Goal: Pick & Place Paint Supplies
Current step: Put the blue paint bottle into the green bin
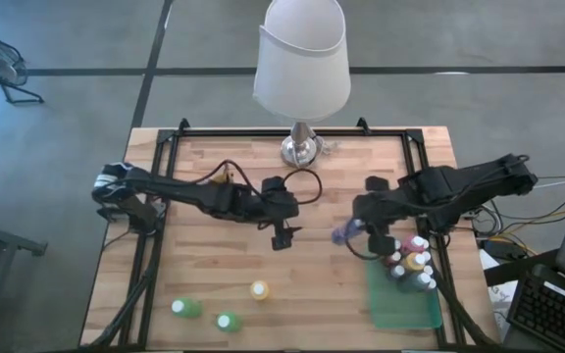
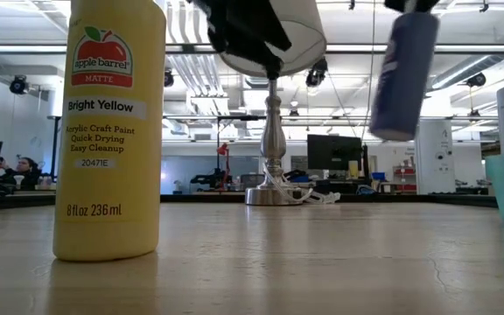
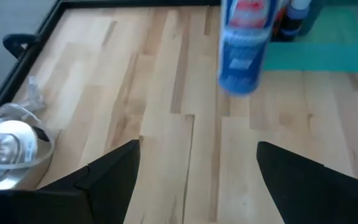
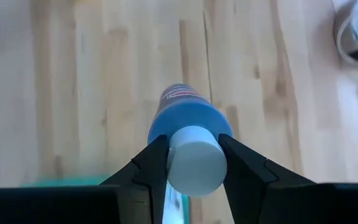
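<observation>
My right gripper [image 1: 358,232] is shut on a blue paint bottle [image 1: 341,233] with a white cap, held in the air over the table's middle, left of the green tray [image 1: 400,312]. The low view shows this bottle [image 2: 402,74] hanging clear of the table. Several white-capped bottles [image 1: 412,263] stand in the tray's far part. A yellow bottle [image 1: 259,289] and two green bottles [image 1: 186,308] [image 1: 228,321] stand on the wood near the front edge. My left gripper [image 1: 282,235] hovers open over the table's middle, with the blue bottle [image 3: 244,46] ahead of it. No paintbrushes show. My right gripper pinches the blue bottle at its top end, one finger [image 4: 151,168] on each side of the white cap [image 4: 194,158]. The fingers come from above, pointing down. The bottle's body [image 4: 188,115] hangs below them, slightly tilted and lifted clear of the table.
The lamp with a white shade [image 1: 302,59] stands on its silver base [image 1: 302,149] at the far middle of the table. A black frame [image 1: 165,147] runs along the table's edges. Bare wood lies between the two grippers and the front bottles.
</observation>
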Motion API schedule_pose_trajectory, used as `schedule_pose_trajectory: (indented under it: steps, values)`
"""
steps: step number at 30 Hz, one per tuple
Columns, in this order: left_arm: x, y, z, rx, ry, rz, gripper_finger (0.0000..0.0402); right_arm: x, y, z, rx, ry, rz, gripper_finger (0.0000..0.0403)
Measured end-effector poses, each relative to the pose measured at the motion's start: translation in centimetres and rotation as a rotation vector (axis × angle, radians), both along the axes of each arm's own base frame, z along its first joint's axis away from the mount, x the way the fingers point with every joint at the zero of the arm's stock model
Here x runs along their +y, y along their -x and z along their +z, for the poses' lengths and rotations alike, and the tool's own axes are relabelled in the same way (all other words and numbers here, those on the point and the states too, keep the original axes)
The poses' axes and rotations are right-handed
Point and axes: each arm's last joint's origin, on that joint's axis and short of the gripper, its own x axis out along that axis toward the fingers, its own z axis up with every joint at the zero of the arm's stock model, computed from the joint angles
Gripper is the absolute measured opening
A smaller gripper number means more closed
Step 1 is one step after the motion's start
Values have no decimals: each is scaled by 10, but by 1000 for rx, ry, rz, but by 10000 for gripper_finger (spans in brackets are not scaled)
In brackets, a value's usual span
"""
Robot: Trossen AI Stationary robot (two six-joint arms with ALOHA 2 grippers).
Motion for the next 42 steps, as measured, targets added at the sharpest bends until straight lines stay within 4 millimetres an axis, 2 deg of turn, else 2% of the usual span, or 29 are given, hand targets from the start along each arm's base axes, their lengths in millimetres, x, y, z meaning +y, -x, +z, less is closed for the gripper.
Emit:
schedule_pose_trajectory:
  steps: [6,10,22,31,42]
  values:
    - [2,3,-22,-14,-3,3,326,13,12,16,23,-72,-28,114]
    - [2,3,-25,-10,-4,3,328,26,16,19,25,-138,-29,114]
    - [2,3,-22,-29,9,10,328,65,36,9,109,-210,-75,114]
    - [2,5,-30,-7,6,10,328,64,50,5,212,-144,-127,114]
    - [2,7,-36,7,15,17,328,63,51,4,227,-125,-134,114]
